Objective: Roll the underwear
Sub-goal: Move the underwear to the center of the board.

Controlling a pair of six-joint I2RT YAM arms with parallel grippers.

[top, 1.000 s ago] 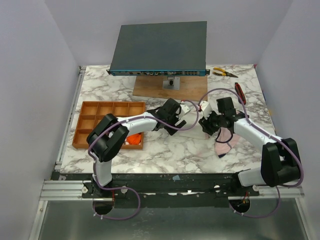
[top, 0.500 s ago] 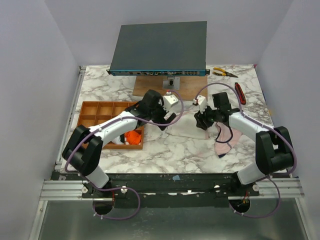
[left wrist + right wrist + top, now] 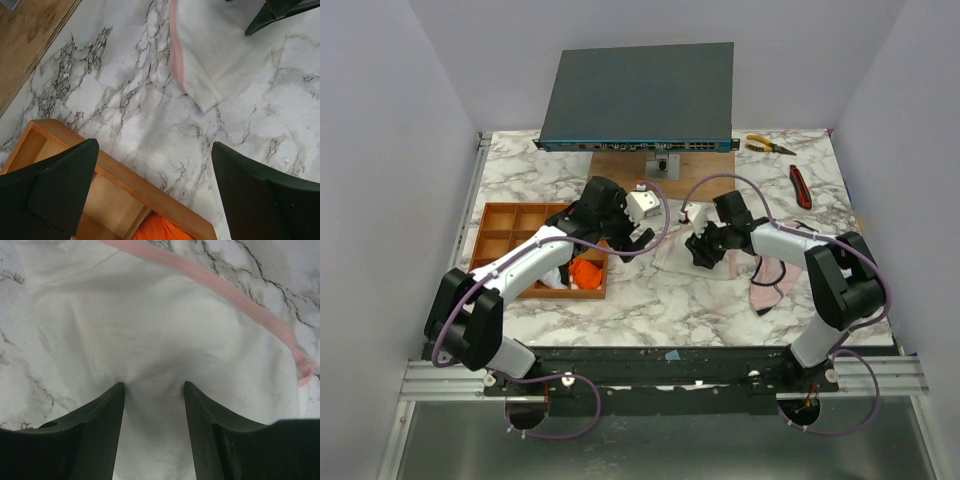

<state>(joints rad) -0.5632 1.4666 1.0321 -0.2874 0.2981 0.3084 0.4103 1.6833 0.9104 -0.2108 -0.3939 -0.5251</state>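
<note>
Cream underwear point(image 3: 215, 60), pink-edged, near tray point(image 3: 131, 181) corner; bare marble table point(image 3: 150, 135) between.

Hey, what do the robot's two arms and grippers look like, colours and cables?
The left arm and right arm have white links between bulky black joints, each with a looping purple cable. The left gripper and right gripper each have two matte black, tapering fingers. No markings show.
</note>
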